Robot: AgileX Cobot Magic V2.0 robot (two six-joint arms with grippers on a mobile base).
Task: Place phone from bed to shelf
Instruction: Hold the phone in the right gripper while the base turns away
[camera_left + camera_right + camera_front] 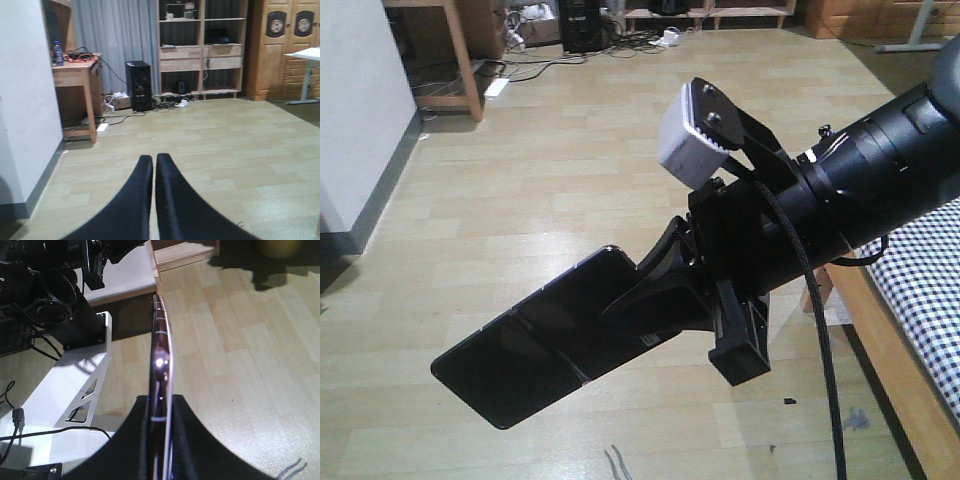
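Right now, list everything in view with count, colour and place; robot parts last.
phone: one, glossy black, held above the floor.
bed: one, black-and-white check sheet, wooden frame, front view's right edge.
shelf: one, light wood, far wall.
desk: one, brown wood, left of the shelf.
computer tower: one, black, on the floor between desk and shelf.
bottle: one, blue, on the desk.
wardrobe: one, brown, right of the shelf.
right gripper: one, black, shut on the phone.
left gripper: one, black, shut, empty.

Right gripper (pixel 625 290) — matte black, curved tapering fingers (pixel 660 298). Behind it, a pale grey wrist camera housing (pixel 692 140) with two screws; black braided cable (pixel 822 340) below.
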